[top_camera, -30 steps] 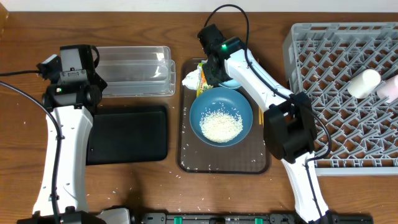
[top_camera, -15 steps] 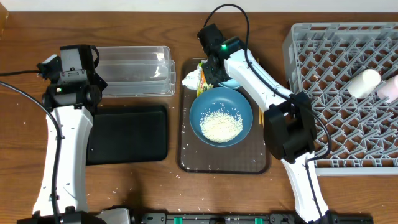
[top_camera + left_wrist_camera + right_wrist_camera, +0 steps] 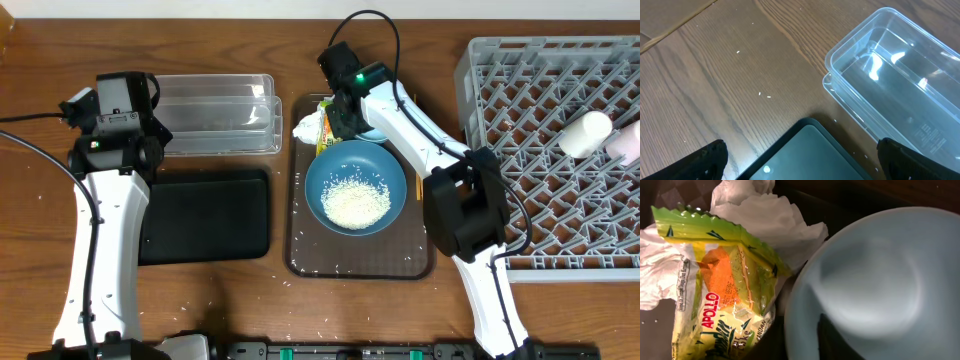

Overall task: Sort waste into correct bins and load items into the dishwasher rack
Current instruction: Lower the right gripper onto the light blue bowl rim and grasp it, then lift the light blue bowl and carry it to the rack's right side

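Note:
My right gripper (image 3: 345, 125) (image 3: 805, 340) is closing on the rim of the small light-blue bowl (image 3: 375, 133) (image 3: 880, 280), one finger inside and one outside. Beside it on the brown serving tray (image 3: 300, 250) lie the yellow-green snack wrapper (image 3: 324, 125) (image 3: 725, 285) and the crumpled white tissue (image 3: 306, 127) (image 3: 765, 215). The large blue bowl (image 3: 355, 187) holds a heap of white rice (image 3: 355, 203). My left gripper (image 3: 115, 150) (image 3: 800, 160) is open and empty, above a corner of the black tray (image 3: 205, 215) (image 3: 810, 155), next to the clear tub (image 3: 215, 115) (image 3: 900, 75). I can make out the chopsticks at the right edge of the brown tray, partly hidden under my right arm.
The grey dishwasher rack (image 3: 550, 160) fills the right side, with a white cup (image 3: 585, 132) and a pale pink item (image 3: 627, 145) lying in it. Loose rice grains are scattered on the brown tray and on the wooden table near the front edge.

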{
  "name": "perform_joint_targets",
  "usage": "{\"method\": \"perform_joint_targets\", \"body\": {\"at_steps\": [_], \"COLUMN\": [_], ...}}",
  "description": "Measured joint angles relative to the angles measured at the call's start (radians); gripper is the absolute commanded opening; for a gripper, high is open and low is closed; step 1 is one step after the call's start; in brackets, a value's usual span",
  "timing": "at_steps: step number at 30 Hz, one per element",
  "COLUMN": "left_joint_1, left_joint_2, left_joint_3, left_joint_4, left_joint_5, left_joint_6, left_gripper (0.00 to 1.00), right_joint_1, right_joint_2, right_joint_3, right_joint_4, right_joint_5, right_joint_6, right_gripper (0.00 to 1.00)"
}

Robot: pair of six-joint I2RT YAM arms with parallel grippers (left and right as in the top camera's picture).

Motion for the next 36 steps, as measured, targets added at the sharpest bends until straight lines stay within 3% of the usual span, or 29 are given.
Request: {"method": "perform_joint_targets", "body": {"at_steps": [8,23,29,36], "left_joint_1": [0.000,0.000,0.000,0.000], "left_joint_2": [0.000,0.000,0.000,0.000], "left_joint_3": [0.000,0.000,0.000,0.000], "left_joint_4": [0.000,0.000,0.000,0.000], "left_joint_5": [0.000,0.000,0.000,0.000], "left_joint_6": [0.000,0.000,0.000,0.000], "left_gripper": [0.98,0.98,0.98,0.98], "right_joint_1": [0.000,-0.026,-0.128,-0.383], "right_joint_2": [0.000,-0.074,-0.216,-0.346], "right_joint_3": [-0.001,0.114,0.131,0.140], "right_joint_4": [-0.007,-0.113,-0.151,-0.172], "right_joint_5": [0.001,0.003,0.001,-0.083], "right_joint_6": [0.011,0.013,0.013,0.013], "right_gripper": [0.02,0.01,0.01,0.01]}}
